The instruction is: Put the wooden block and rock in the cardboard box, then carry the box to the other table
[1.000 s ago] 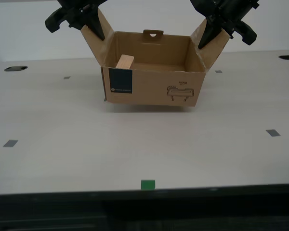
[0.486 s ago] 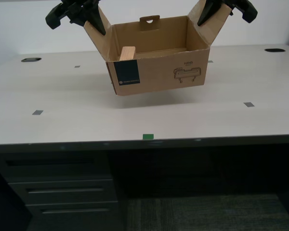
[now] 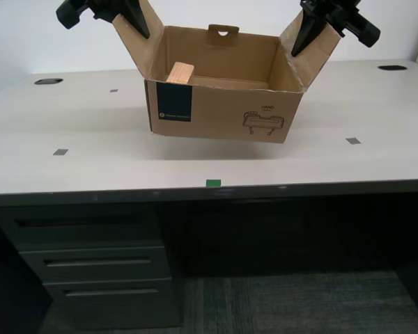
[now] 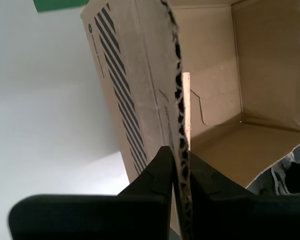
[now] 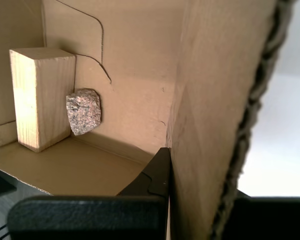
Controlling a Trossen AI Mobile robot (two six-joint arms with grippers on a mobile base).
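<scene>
First wrist view: rock [image 5: 83, 111] beside wooden block [image 5: 40, 96]; beyond my first gripper [image 5: 197, 192]

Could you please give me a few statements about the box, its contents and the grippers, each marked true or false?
1. The wooden block and the rock are both inside the cardboard box. True.
2. The rock sits apart from the block, in the opposite corner. False: it rests right beside the block, in the same corner.
3. My second gripper is closed on the edge of a side flap. True.
4. My first gripper hangs open, clear of the box. False: it clamps the other side flap.
5. The box's top is sealed shut. False: it is open, with the flaps spread outward.
</scene>
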